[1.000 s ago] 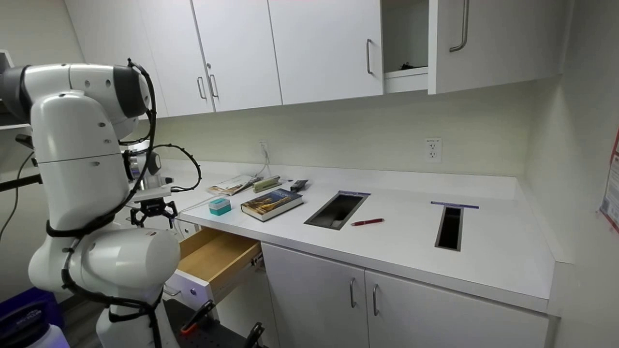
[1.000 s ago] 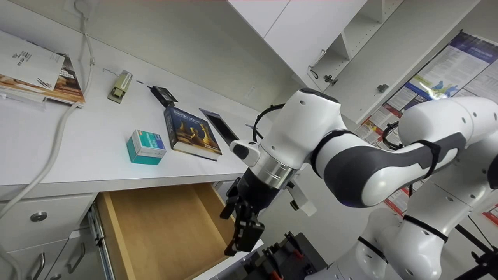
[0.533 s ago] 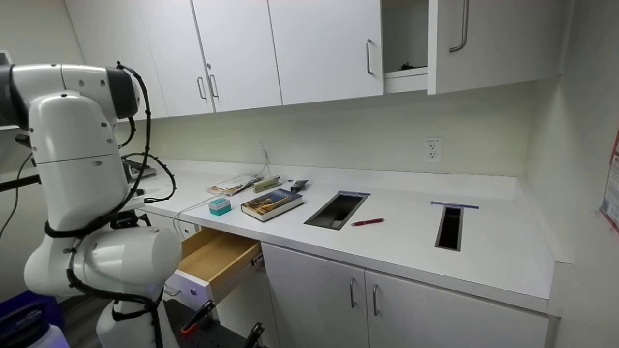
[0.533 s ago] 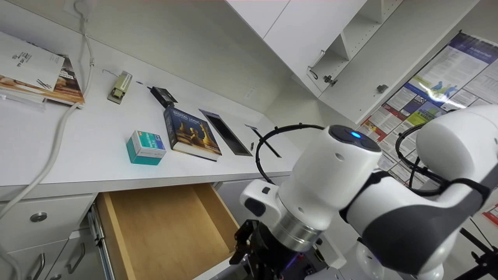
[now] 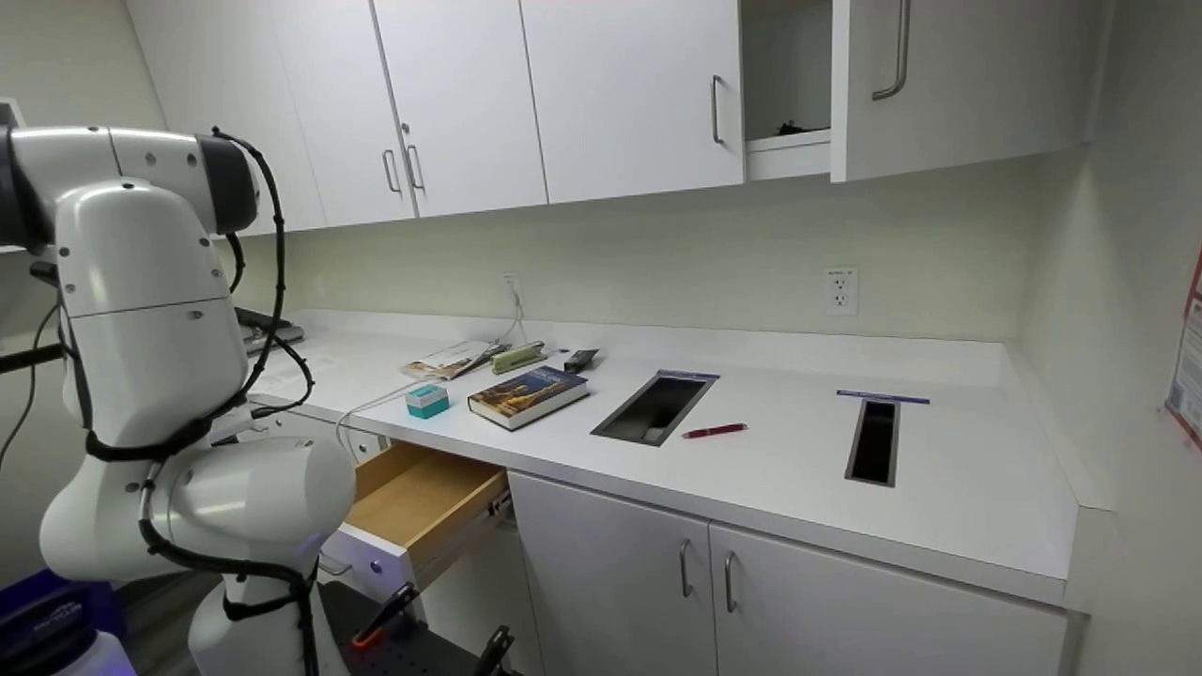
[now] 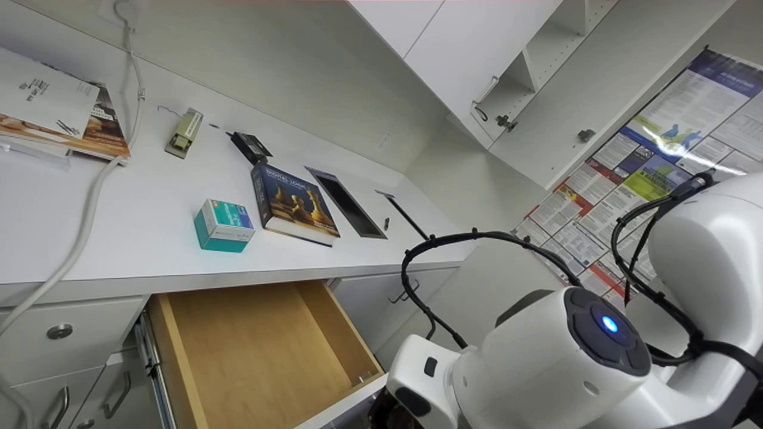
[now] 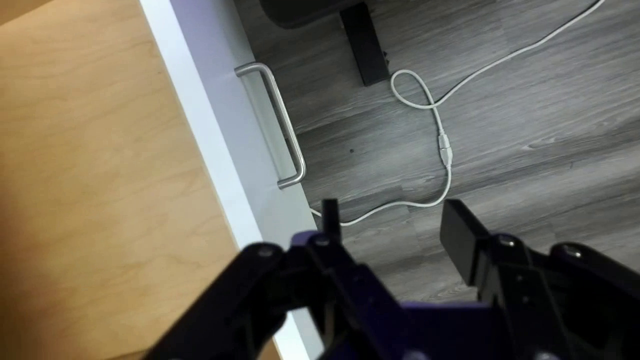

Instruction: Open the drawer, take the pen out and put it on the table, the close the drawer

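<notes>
The drawer stands pulled open, and its wooden inside looks empty in both exterior views. In the wrist view its white front and bar handle are left of and above my gripper. The gripper is open with nothing between its fingers, over the floor just outside the drawer front. It is hidden behind the arm in an exterior view. The red pen lies on the white countertop, the table, between the two dark openings. The table also shows in an exterior view.
A book, a teal box, a green stapler-like item and a white cable lie on the countertop. A cable lies on the floor. A wall cabinet door stands open.
The arm and gripper have moved from over the drawer's edge, back and down past the drawer front. The drawer and the pen have not moved.
</notes>
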You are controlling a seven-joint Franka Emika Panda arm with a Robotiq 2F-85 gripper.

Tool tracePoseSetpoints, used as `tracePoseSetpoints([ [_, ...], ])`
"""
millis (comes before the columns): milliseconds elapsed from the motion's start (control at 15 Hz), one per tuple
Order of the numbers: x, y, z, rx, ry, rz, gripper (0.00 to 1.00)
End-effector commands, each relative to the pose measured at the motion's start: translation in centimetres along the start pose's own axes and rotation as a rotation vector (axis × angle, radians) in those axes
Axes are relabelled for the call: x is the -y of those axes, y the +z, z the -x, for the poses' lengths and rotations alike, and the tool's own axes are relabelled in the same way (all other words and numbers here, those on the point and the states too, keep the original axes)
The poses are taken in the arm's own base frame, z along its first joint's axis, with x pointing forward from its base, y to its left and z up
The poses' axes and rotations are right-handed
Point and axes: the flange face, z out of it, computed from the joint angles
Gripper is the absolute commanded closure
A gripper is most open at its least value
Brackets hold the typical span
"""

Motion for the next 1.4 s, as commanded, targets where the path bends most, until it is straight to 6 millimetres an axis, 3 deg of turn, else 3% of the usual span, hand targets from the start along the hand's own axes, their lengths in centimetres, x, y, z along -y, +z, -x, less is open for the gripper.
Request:
tracePoseSetpoints([
  [0, 1.4, 1.9, -0.1, -0.022, -0.058, 0.067, 0.73],
  [200, 2.4, 3.9, -0.4, 0.000, -0.169, 0.114, 0.97],
  [267, 2.6, 4.5, -0.6, 0.013, -0.207, 0.127, 1.00],
  [733, 3.7, 8.3, -2.9, 0.173, -0.568, 0.122, 1.00],
  [1000, 3.1, 8.8, -3.8, 0.304, -0.744, 0.145, 0.99],
  [1067, 3.3, 9.0, -3.0, 0.247, -0.676, 0.116, 0.99],
  [1333, 3.2, 9.1, -3.5, 0.284, -0.723, 0.125, 0.99],
])
